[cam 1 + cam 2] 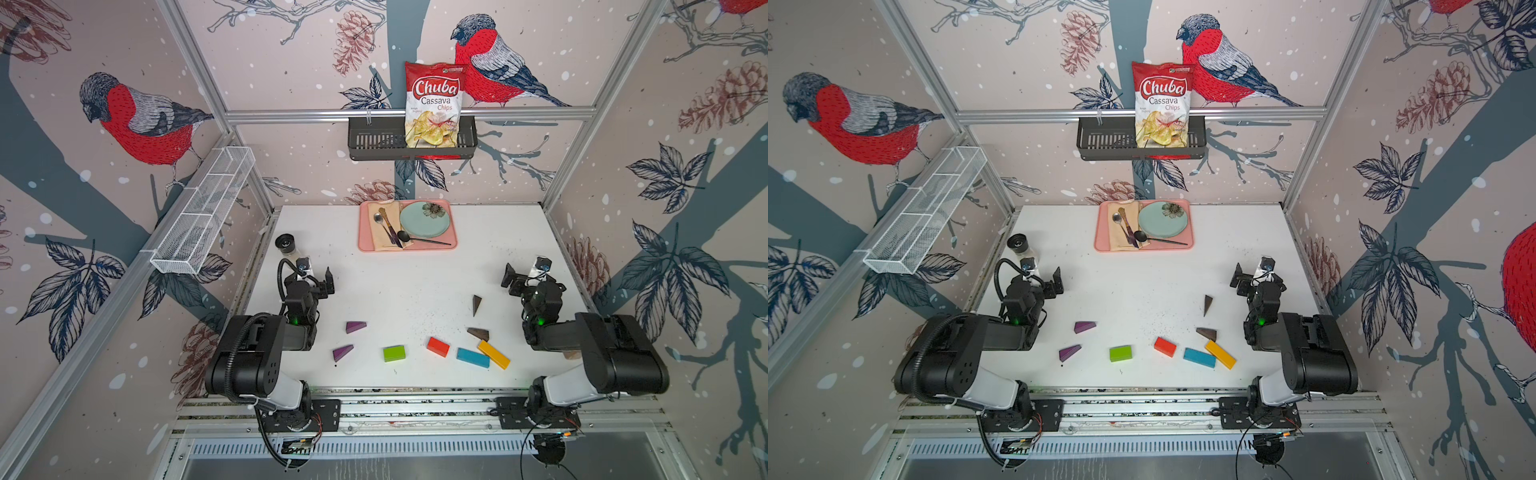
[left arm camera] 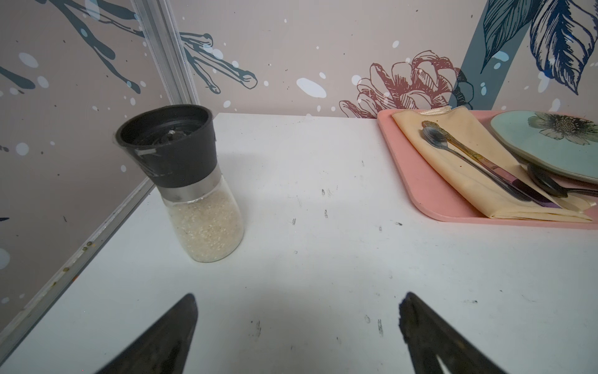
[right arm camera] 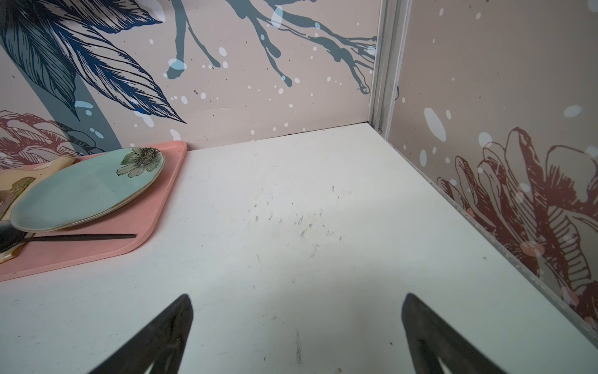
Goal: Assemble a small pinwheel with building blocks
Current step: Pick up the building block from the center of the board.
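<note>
The building blocks lie loose across the near half of the white table in both top views, and no pinwheel shows. From left: two purple wedges (image 1: 356, 326) (image 1: 343, 352), a green brick (image 1: 394, 353), a red brick (image 1: 438, 346), a blue bar (image 1: 473, 357) beside a yellow bar (image 1: 493, 354). One dark brown wedge (image 1: 478, 333) lies by the yellow bar's far end, another (image 1: 476, 304) farther back. My left gripper (image 1: 318, 274) (image 2: 297, 301) hovers open and empty behind the purple wedges. My right gripper (image 1: 523, 270) (image 3: 296, 301) is open and empty at the right.
A black-lidded spice jar (image 2: 187, 181) stands at the far left near the left gripper. A pink tray (image 1: 365, 247) with a teal plate, napkin and cutlery sits at the back centre. A black wall basket (image 1: 374, 143) holds a chips bag; a white wire shelf (image 1: 199, 220) hangs left.
</note>
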